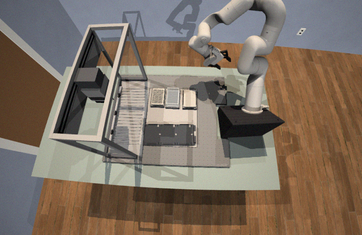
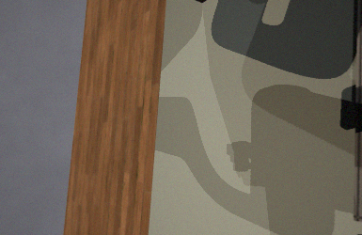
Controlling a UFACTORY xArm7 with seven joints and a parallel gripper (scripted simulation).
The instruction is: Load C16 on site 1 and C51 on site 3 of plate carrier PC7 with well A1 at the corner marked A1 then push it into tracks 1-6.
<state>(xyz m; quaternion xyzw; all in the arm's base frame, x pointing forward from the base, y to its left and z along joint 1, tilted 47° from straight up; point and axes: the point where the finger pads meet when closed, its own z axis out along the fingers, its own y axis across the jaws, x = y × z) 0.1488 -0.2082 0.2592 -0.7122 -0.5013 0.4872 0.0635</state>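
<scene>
My gripper (image 1: 222, 59) is open and empty, held high above the far right corner of the grey baseplate, well away from the plates. Three plates sit in a row of nests. C16 (image 1: 189, 98), whitish, is nearest the arm's base. C51 (image 1: 172, 97), blue-grey, is in the middle. C15 (image 1: 157, 97), with visible wells, is nearest the rails. The dark plate carrier PC7 (image 1: 169, 135) lies on the apron in front of the rails (image 1: 130, 116), with nothing on its sites. The wrist view shows wall, floor, table, shadows and the baseplate's edge, with no fingers in it.
The instrument's tall open frame (image 1: 98, 82) stands over the rails, with a dark box (image 1: 90, 81) inside. The arm's black base (image 1: 247, 121) is to the right. A small dark object (image 1: 221, 88) sits on the baseplate near the base and also shows at the right edge of the wrist view (image 2: 354, 115).
</scene>
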